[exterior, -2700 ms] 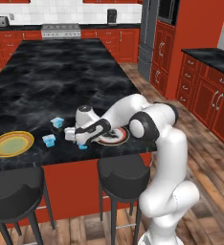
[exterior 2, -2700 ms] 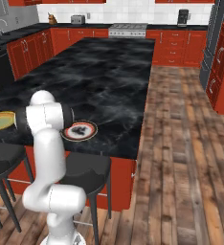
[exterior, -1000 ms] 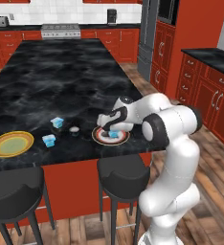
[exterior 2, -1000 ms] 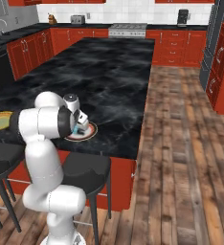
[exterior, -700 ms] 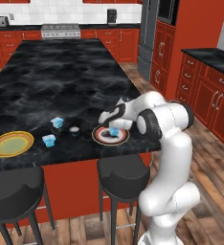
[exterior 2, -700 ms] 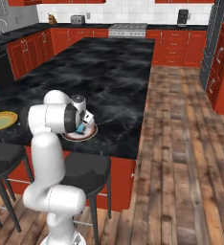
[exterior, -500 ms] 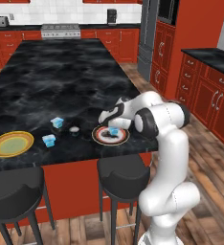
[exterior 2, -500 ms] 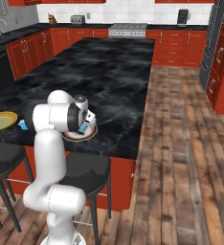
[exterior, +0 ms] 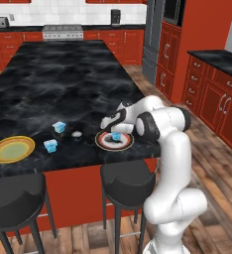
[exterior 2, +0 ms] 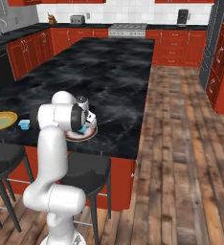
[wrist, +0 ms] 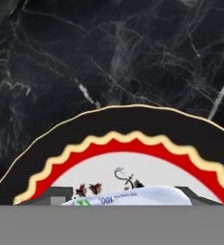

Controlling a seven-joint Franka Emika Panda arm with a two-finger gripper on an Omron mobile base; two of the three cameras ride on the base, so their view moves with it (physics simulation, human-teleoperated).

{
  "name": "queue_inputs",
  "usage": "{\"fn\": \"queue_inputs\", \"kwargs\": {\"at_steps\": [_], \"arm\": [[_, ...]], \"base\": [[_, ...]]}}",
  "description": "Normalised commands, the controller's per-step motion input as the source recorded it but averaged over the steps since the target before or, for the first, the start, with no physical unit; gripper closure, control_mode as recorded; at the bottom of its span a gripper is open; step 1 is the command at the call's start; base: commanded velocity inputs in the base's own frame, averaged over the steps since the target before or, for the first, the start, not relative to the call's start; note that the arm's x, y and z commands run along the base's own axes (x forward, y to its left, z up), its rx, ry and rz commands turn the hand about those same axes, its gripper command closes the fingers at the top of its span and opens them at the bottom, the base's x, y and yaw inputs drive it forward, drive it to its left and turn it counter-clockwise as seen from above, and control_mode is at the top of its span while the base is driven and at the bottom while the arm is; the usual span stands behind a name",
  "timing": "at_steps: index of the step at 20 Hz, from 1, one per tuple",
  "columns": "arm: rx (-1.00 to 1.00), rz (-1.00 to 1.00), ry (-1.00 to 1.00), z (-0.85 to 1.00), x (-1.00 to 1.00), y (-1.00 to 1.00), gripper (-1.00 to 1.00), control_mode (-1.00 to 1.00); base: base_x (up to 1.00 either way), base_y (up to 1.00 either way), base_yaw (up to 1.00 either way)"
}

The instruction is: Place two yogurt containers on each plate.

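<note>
**Pincer low over the red plate, tub between its tips**

Your arm bends forward and down over the island countertop (exterior: 63,84), wrist tipped toward the red plate (exterior: 104,142). The pincer (exterior: 116,134) is clamped on a tub (exterior: 116,136) at the plate. Two more tubs (exterior: 59,127) (exterior: 50,145) sit apart, near the yellow plate (exterior: 11,149) at your left.

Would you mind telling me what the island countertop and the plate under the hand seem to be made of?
The countertop looks like polished black marble or granite: pale veins and soft sheen. The plate looks like glazed ceramic, judging by its smooth printed scalloped red band and thin pale rim; melamine is possible.
</note>
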Motion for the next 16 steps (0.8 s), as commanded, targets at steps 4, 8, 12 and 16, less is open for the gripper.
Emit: {"fn": "queue_inputs", "kwargs": {"at_steps": [4, 8, 12, 16], "arm": [[-0.01, 0.0, 0.02, -0.02, 0.03, 0.04, -1.0, -1.0], [0.0, 0.0, 0.02, 0.06, 0.03, 0.0, -1.0, -1.0], [0.0, 0.01, 0.03, 0.0, 0.04, -0.03, -1.0, -1.0], [0.0, 0.01, 0.0, 0.1, 0.0, -0.06, -1.0, -1.0]], "base": [[0.0, 0.0, 0.0], [0.0, 0.0, 0.0], [0.0, 0.0, 0.0], [0.0, 0.0, 0.0]]}}
